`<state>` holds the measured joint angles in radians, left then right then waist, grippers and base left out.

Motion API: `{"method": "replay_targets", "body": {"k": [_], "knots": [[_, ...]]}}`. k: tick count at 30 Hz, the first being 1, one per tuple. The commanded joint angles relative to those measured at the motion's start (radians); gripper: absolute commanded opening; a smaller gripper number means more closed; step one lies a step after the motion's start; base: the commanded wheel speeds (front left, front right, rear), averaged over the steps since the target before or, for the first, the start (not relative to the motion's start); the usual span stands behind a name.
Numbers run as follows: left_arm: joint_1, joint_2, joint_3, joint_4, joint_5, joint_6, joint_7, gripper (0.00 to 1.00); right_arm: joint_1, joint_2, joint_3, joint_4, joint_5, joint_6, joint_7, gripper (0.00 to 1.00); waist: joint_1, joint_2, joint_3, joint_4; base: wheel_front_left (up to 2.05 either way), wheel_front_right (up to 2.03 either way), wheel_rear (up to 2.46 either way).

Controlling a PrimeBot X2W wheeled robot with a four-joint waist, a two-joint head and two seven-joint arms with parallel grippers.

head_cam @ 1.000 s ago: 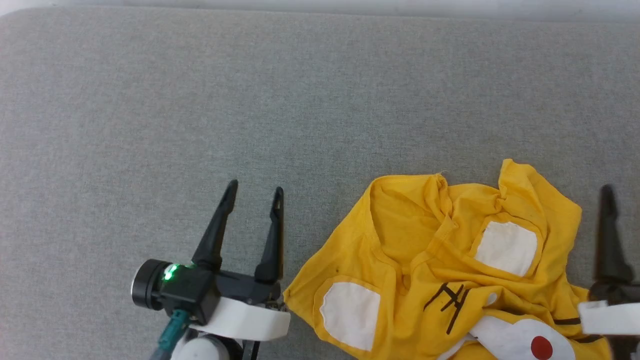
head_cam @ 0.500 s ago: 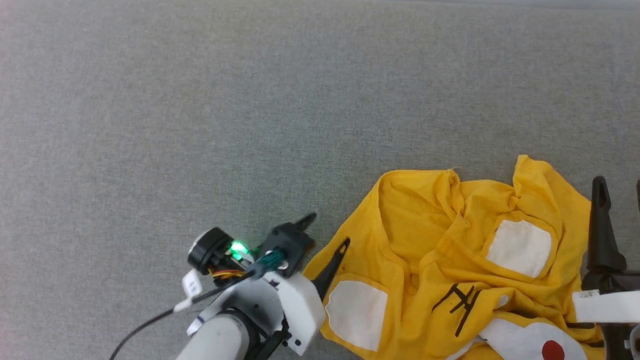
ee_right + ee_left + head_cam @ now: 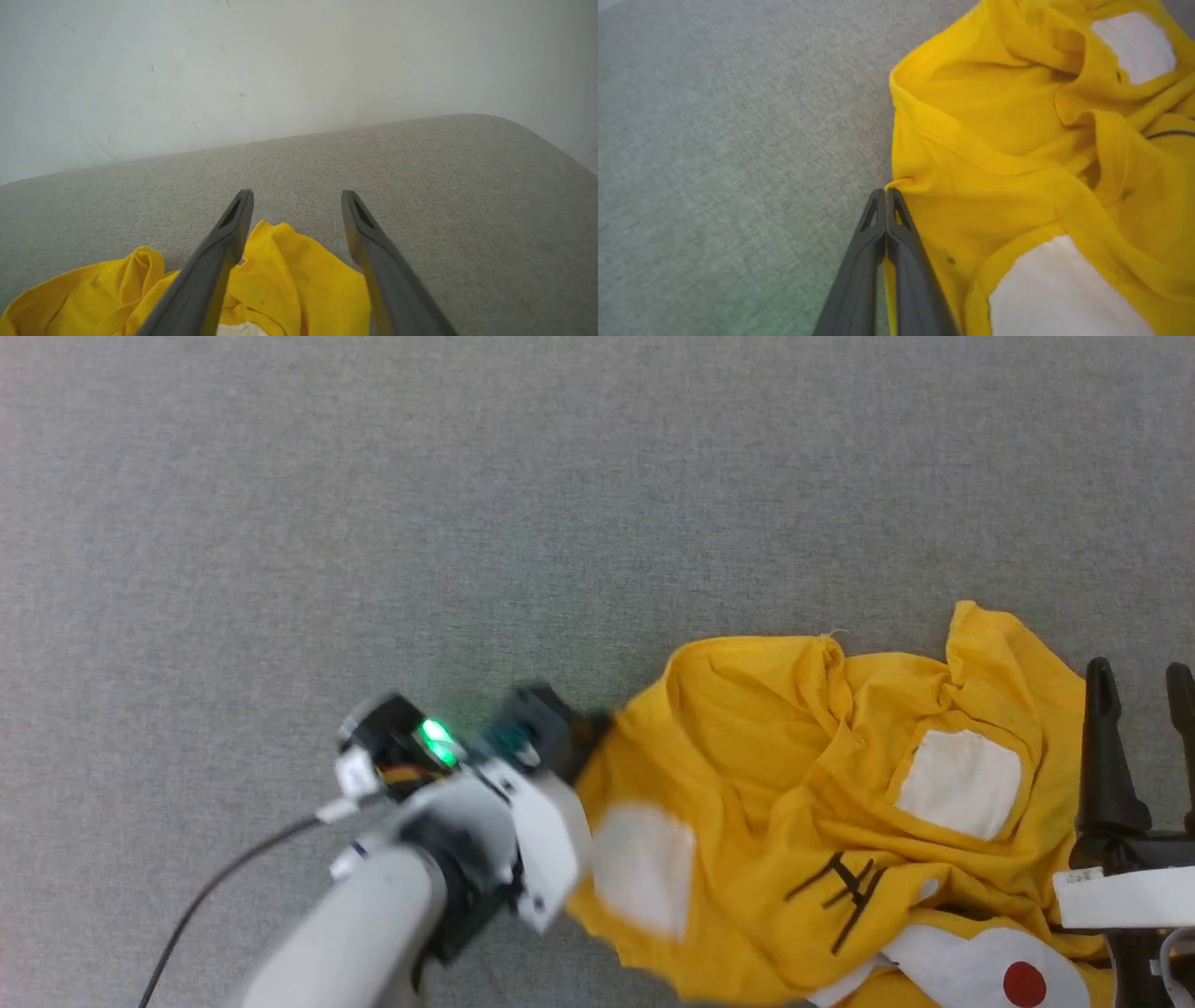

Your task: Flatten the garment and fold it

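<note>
Grey woven pad point(image 3: 373, 523) for a work surface, rounded at the corner, with a plain off-white wall point(image 3: 233, 70) right behind it. Just one item on it: the garment point(image 3: 775, 737), bright yellow, lying in a crumpled heap, one red dot point(image 3: 1024, 983) of the print showing. Two grippers. The left gripper point(image 3: 886, 192) is at the garment's left edge, fingers pinched together with a sliver of yellow cloth between them. The right gripper point(image 3: 296, 196) sits over the garment's right edge, fingers spread wide, nothing in them.

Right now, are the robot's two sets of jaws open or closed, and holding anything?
Left gripper: shut on the garment, at its edge.
Right gripper: open, holding nothing.
</note>
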<state>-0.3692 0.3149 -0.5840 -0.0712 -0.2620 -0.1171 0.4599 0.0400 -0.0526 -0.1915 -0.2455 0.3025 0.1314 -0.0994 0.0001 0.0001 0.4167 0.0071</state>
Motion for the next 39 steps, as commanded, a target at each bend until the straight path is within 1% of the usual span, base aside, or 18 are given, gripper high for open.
{"method": "replay_targets", "body": {"k": [1,2,3,6,8,9,11,13,16,17,18,19,23,27,31,32,35,39], "knots": [[-0.031,-0.01,0.031,-0.005,-0.011,0.019,-0.024,0.0,-0.021,0.002,-0.003,0.0,0.008,-0.001,-0.008,1.0,-0.0001,-0.0001,0.011,-0.007,0.0,0.0,0.0],[-0.054,-0.016,0.057,-0.018,-0.019,0.031,-0.042,0.0,-0.022,0.002,-0.005,0.0,0.009,-0.001,-0.01,1.0,-0.0001,-0.0001,0.016,-0.008,0.0,0.0,0.0],[-0.082,-0.01,0.081,-0.028,-0.018,0.038,-0.049,0.0,-0.023,0.002,-0.007,0.0,0.009,-0.001,-0.011,1.0,-0.0001,-0.0001,0.022,-0.009,0.0,0.0,0.0],[-0.19,0.041,0.155,-0.059,0.011,0.053,-0.047,0.0,-0.032,0.002,-0.003,-0.004,0.009,-0.001,-0.011,1.0,-0.0001,-0.0001,0.052,-0.019,0.0,0.0,0.0],[-0.254,0.052,0.206,-0.06,-0.008,0.062,-0.031,0.0,-0.04,0.002,-0.001,-0.006,0.008,-0.001,-0.009,1.0,-0.0001,-0.0001,0.071,-0.025,0.0,0.0,0.0],[-0.289,0.067,0.228,-0.053,-0.009,0.063,-0.018,0.0,-0.045,0.002,0.001,-0.008,0.006,-0.001,-0.007,1.0,-0.0001,-0.0001,0.084,-0.029,0.0,0.0,0.0],[-0.353,0.077,0.278,-0.024,-0.032,0.072,-0.006,0.0,-0.059,0.002,0.005,-0.009,0.004,-0.001,-0.005,1.0,-0.0001,-0.0001,0.109,-0.039,0.0,0.0,0.0],[-0.407,0.097,0.307,0.03,-0.034,0.07,-0.009,0.0,-0.075,0.002,0.012,-0.005,0.002,-0.001,-0.006,1.0,-0.0001,-0.0001,0.128,-0.05,0.0,0.0,0.0],[-0.459,0.107,0.327,0.123,-0.019,0.078,-0.048,0.0,-0.094,0.002,0.027,0.008,0.002,-0.001,-0.011,1.0,-0.0001,-0.0001,0.145,-0.063,0.0,0.0,0.0],[-0.469,0.103,0.329,0.153,-0.017,0.081,-0.069,0.0,-0.099,0.002,0.031,0.013,0.001,-0.001,-0.013,1.0,-0.0001,-0.0001,0.149,-0.066,0.0,0.0,0.0],[-0.475,0.092,0.335,0.182,-0.018,0.092,-0.095,0.38,-0.103,0.002,0.036,0.019,0.002,-0.001,-0.014,1.0,-0.0001,-0.0001,0.151,-0.068,0.0,0.0,0.0],[-0.478,0.083,0.335,0.209,-0.014,0.1,-0.119,1.0,-0.107,0.002,0.041,0.025,0.002,-0.001,-0.014,1.0,-0.0001,-0.0001,0.153,-0.07,0.0,0.0,0.0],[-0.478,0.034,0.34,0.277,-0.035,0.109,-0.216,1.0,-0.116,0.002,0.049,0.042,-0.001,-0.001,-0.015,1.0,-0.0001,-0.0001,0.148,-0.067,0.0,0.0,0.0],[-0.475,0.004,0.366,0.262,-0.052,0.123,-0.34,1.0,-0.111,0.002,0.044,0.051,-0.014,-0.001,-0.011,1.0,-0.0001,-0.0001,0.113,-0.05,0.0,0.0,0.0],[-0.404,-0.022,0.384,0.165,-0.056,0.146,-0.473,1.0,-0.094,0.002,0.041,0.056,-0.019,-0.001,-0.003,1.0,-0.0001,-0.0001,0.056,-0.028,0.0,0.0,0.0],[-0.371,-0.032,0.385,0.133,-0.062,0.15,-0.503,1.0,-0.088,0.002,0.04,0.058,-0.019,-0.001,0.0,1.0,-0.0001,-0.0001,0.04,-0.022,0.0,0.0,0.0],[-0.243,-0.041,0.378,0.034,-0.041,0.18,-0.58,1.0,-0.065,0.002,0.043,0.062,-0.019,-0.001,0.011,1.0,-0.0001,-0.0001,-0.005,-0.003,0.0,0.0,0.0],[-0.022,-0.068,0.385,-0.091,-0.014,0.259,-0.661,1.0,-0.034,0.002,0.054,0.067,-0.01,-0.001,0.024,1.0,-0.0001,-0.0001,-0.051,0.01,0.0,0.0,0.0]]}}
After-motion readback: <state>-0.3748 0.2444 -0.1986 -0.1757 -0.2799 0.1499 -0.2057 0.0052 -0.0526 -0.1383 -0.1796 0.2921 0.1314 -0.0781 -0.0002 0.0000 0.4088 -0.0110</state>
